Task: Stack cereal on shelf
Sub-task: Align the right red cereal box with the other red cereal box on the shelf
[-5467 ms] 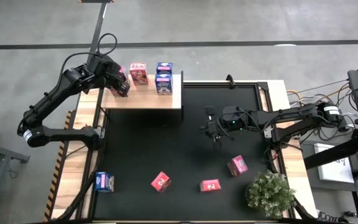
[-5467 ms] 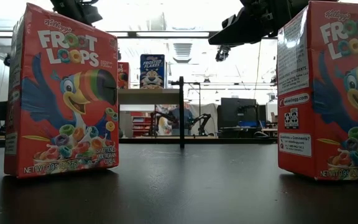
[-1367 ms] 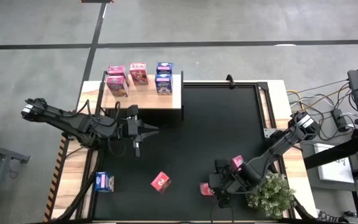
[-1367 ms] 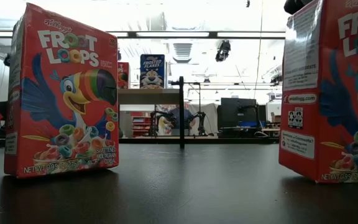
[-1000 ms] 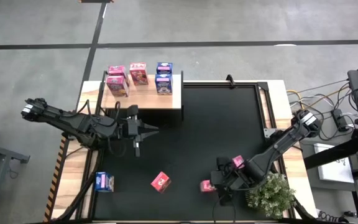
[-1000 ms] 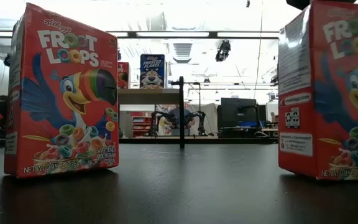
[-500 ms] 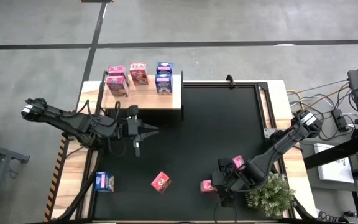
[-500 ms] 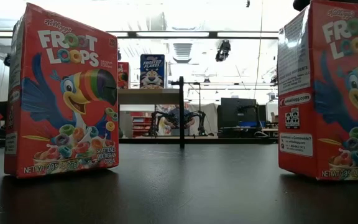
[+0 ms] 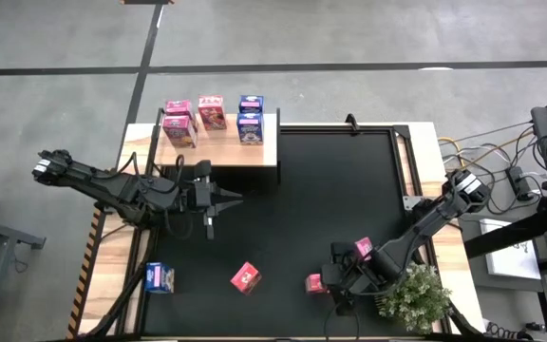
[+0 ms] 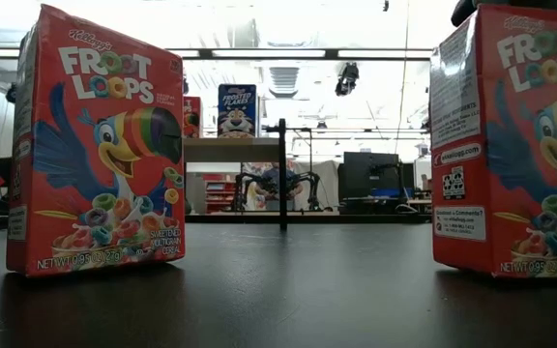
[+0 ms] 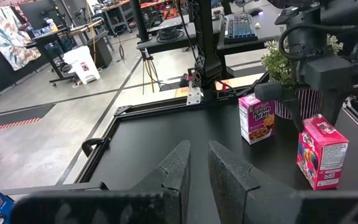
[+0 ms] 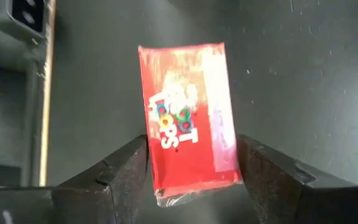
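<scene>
A red Froot Loops cereal box [image 12: 188, 121] stands near the table's front edge, between the fingers of my right gripper [image 12: 191, 171]. The same box shows at the right of the low view [image 10: 515, 145] and in the high view [image 9: 315, 282]. My left gripper [image 9: 238, 198] is open and empty, level above the black mat in front of the pale wooden shelf [image 9: 221, 150]. Several pink and blue boxes [image 9: 211, 112] stand on that shelf. Three other boxes stand on the mat: one blue [image 9: 160, 277], one pink [image 9: 245, 277], one pink [image 9: 364, 250]. My right gripper pinches the box's two broad sides [image 12: 150, 163] between its two fingers [image 12: 126, 171], near the box's top. The fingers come from above, pointing down. The box stands upright with its bottom [image 10: 511, 271] on the mat.
A potted plant [image 9: 412, 294] stands at the front right corner, right beside my right arm. The black mat [image 9: 340, 180] is bare in its middle and far right. A thin black post [image 9: 350, 121] stands at the far edge.
The red box at my right gripper stood tipped a little over a second ago. It now stands upright on the mat, shifted very slightly. My left arm has kept still.
</scene>
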You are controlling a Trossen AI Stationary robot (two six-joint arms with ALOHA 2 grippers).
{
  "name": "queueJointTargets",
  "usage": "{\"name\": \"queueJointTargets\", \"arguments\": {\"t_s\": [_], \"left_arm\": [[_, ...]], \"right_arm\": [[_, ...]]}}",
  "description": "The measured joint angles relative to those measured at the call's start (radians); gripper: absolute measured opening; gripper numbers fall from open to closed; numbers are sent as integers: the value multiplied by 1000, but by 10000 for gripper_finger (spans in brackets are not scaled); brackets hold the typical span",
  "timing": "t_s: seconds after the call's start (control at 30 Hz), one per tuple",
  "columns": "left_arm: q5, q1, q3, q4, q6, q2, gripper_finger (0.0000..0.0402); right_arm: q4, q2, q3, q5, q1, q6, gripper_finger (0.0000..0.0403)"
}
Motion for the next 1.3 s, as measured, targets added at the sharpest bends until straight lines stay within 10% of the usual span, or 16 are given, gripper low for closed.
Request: {"name": "queueJointTargets", "arguments": {"t_s": [0.73,1.3], "left_arm": [[-16,0,1,38,91,-87,39],[-76,1,-195,226,172,-323,39]], "right_arm": [[-16,-9,55,-9,-24,-39,147],[-35,-15,352,89,-363,-480,146]]}}
